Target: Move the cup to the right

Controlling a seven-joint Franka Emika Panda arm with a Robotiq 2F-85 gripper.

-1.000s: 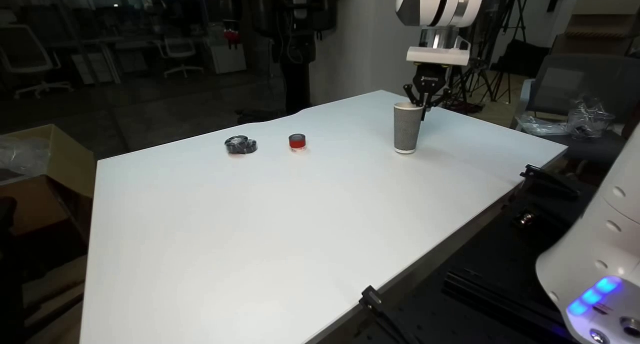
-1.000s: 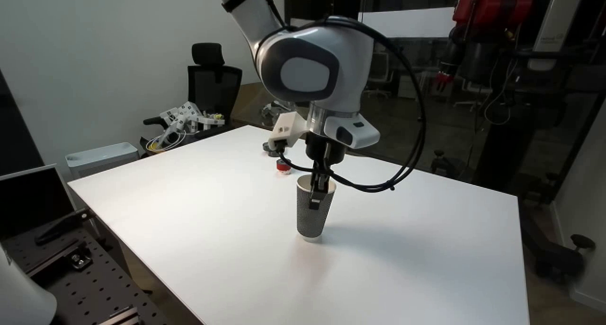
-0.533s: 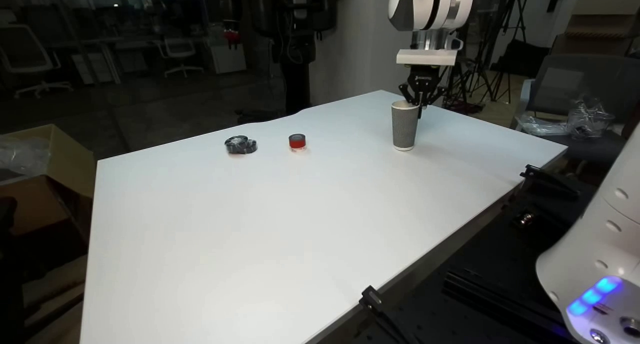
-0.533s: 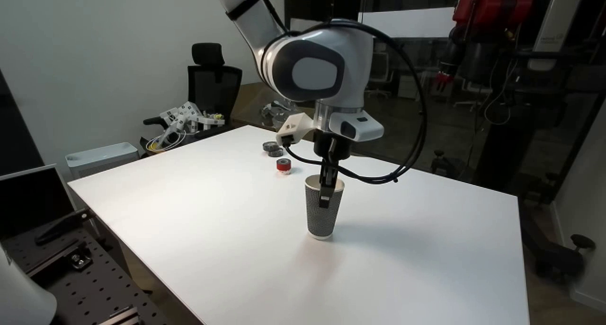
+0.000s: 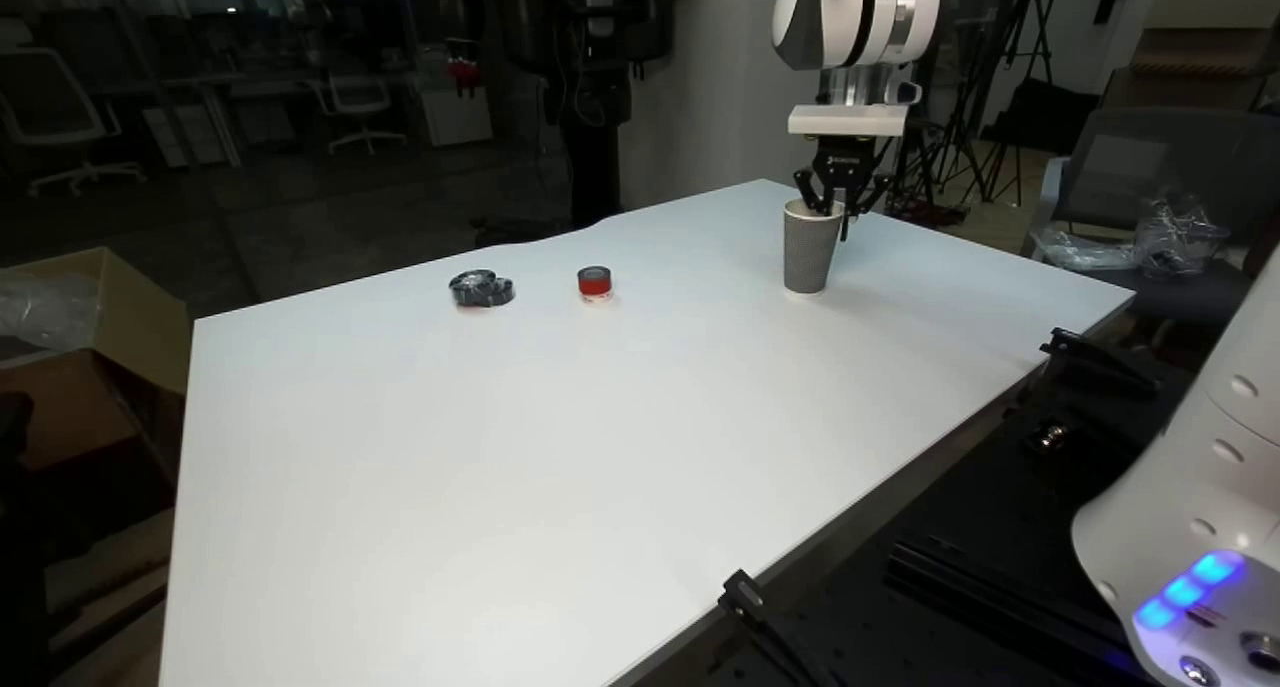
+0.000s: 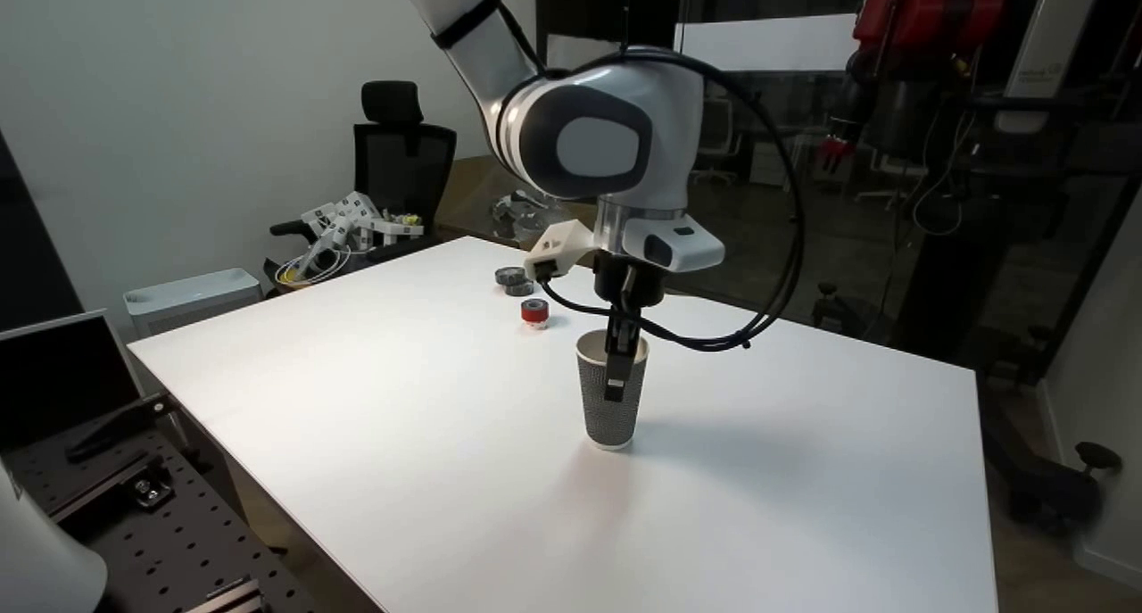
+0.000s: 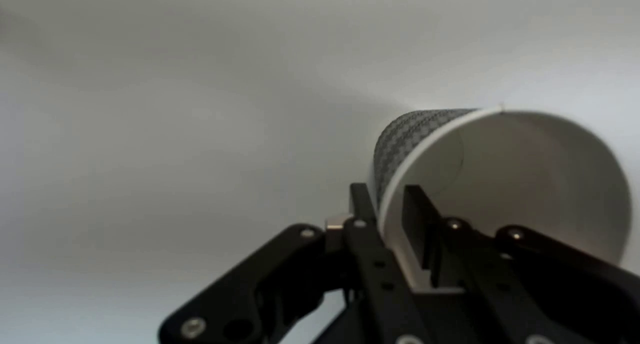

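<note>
The grey-brown cup (image 5: pixel 808 255) with a lighter rim stands upright on the white table. It also shows in an exterior view (image 6: pixel 602 417) and in the wrist view (image 7: pixel 550 179), where I look into its pale inside. My gripper (image 7: pixel 387 187) straddles the near part of the cup's rim. One finger (image 7: pixel 420 224) is inside the cup and one is outside the wall. A gap shows between the inner finger and the wall, so the jaws stand slightly apart. In an exterior view the outer finger (image 6: pixel 616 381) hangs in front of the cup's side.
A small red and black object (image 5: pixel 594 282) and flat black round objects (image 5: pixel 481 289) lie on the white table (image 5: pixel 450 487), away from the cup. A black cable (image 6: pixel 714 341) loops beside the wrist. The robot base (image 5: pixel 1180 527) stands beyond the table edge.
The cup and gripper have shifted slightly, to the right in an exterior view. Over the last half second the arm has lowered a little and the fingers have parted from the cup wall.
</note>
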